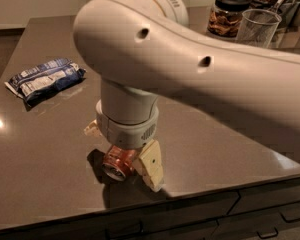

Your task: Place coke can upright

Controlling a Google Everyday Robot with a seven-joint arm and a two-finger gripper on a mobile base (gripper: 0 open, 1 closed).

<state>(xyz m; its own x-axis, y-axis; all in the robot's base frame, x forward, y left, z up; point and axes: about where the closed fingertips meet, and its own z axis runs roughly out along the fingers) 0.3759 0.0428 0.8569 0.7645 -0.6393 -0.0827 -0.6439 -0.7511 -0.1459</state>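
Note:
The coke can (118,165) lies on its side on the dark table (45,149), near the front edge, with one silver end facing the camera. My gripper (121,159) has come down over it, and the hand hides part of the can. One finger (151,167) stands against the can's right side. The other finger (92,129) shows behind it on the left. The jaws are open and straddle the can. The can rests on the table.
A blue snack bag (44,80) lies at the left of the table. A clear cup (258,28) and a lidded glass jar (226,12) stand at the back right. The table's front edge (200,194) is just below the can, with drawers beneath.

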